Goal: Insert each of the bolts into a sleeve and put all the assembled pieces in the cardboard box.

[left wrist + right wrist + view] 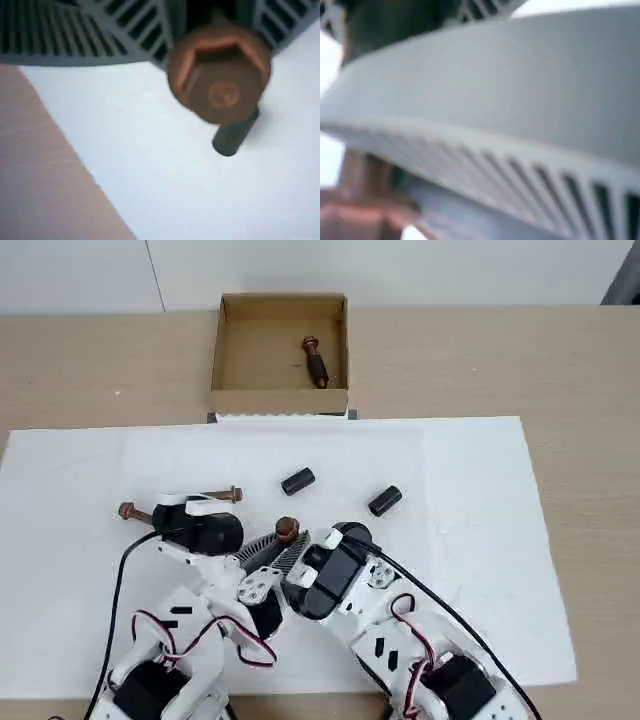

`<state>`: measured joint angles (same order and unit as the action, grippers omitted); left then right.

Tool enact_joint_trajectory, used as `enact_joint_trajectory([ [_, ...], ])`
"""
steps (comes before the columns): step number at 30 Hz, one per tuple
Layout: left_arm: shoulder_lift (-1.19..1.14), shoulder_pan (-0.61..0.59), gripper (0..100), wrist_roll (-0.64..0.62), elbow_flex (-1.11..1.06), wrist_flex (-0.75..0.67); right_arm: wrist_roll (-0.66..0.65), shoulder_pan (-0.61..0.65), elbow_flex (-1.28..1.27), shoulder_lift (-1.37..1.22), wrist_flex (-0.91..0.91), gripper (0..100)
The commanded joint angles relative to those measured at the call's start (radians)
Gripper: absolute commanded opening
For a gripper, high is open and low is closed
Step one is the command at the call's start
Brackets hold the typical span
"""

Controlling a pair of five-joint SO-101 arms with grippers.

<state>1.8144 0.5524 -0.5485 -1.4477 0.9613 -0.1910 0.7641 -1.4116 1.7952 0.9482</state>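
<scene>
At the left of the sheet (480, 570) covering the surface lie a loose bolt (133, 511) and a second bolt (224, 495). At lower centre the left gripper (281, 538) has its fingers closed on a third bolt (287, 529). The right gripper (298, 544) crowds against it, and I cannot tell how its fingers stand. At top centre an assembled piece (315, 362) lies in the box (250, 360). Right of centre lie one sleeve (297, 481) and the other sleeve (385, 501).
</scene>
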Motion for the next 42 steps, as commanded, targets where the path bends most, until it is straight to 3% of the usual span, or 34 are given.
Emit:
enact_joint_trajectory([
  [1, 0.003, -0.005, 15, 0.018, 0.001, 0.014, -0.009, -0.010, 0.063, 0.016, -0.045, 0.2],
  [20, 0.003, -0.023, 17, 0.106, 0.156, 0.014, -0.009, -0.012, 0.063, 0.016, -0.045, 0.2],
  [25, 0.003, -0.147, 1, 0.163, 0.162, 0.011, -0.006, -0.012, 0.061, 0.016, -0.045, 0.2],
  [31, 0.003, -0.261, 1, 0.219, 0.094, 0.015, -0.003, -0.035, 0.055, 0.012, -0.038, 0.2],
  [42, 0.003, -0.500, 1, 0.430, -0.157, 0.015, 0.043, -0.309, 0.081, 0.004, 0.041, 0.2],
])
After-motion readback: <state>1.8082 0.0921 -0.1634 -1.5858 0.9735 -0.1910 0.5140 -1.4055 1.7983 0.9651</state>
